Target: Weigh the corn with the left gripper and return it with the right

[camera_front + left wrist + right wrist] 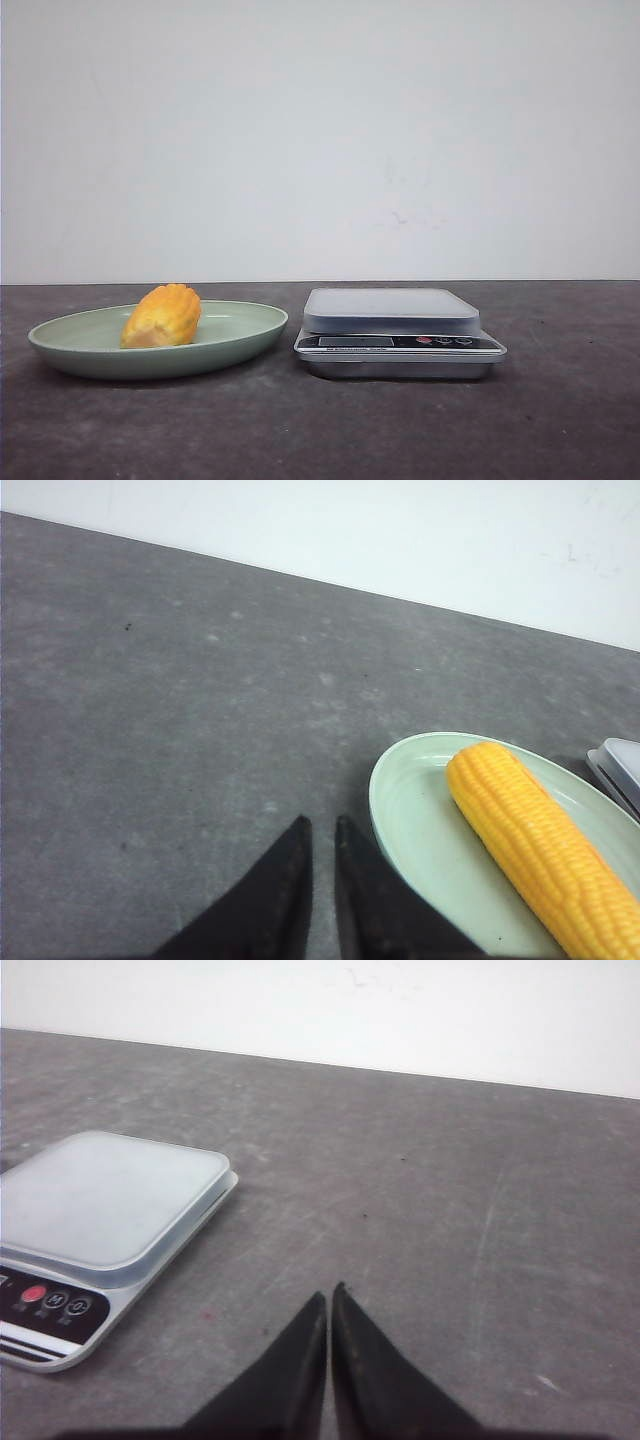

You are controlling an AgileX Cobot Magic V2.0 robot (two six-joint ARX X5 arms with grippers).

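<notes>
Lying in the green plate [70, 345], the corn [162, 316] sits beside the scale [398, 330].

No words or numbers can be read anywhere. The scale [400, 335] has a dark strip on its front with a small screen [355, 341], but the screen shows nothing that can be made out. Beside the screen sit a red button [33, 1295] and two dark buttons [66, 1303] with tiny white marks on them. The marks are too small and blurry to read.
</notes>
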